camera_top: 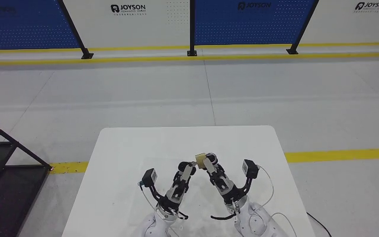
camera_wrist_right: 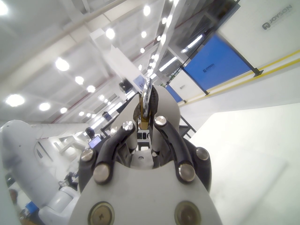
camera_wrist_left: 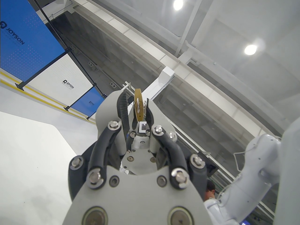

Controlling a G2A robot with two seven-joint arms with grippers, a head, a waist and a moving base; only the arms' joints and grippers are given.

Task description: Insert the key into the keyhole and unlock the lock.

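Observation:
Both arms hold their grippers up over the near part of the white table, tips almost meeting. My left gripper is partly open and closing on the key, a small silver part seen edge-on against the brass lock. In the top view this brass lock sits between the left gripper and the right gripper. My right gripper is shut on the lock, brass low down and dark silver at its outer end. Whether key and lock touch is hidden.
The white table's far edge lies beyond the grippers, with bare tabletop on both sides of the arms. A black frame stands off the table's left side. Blue and white barrier panels line the far floor.

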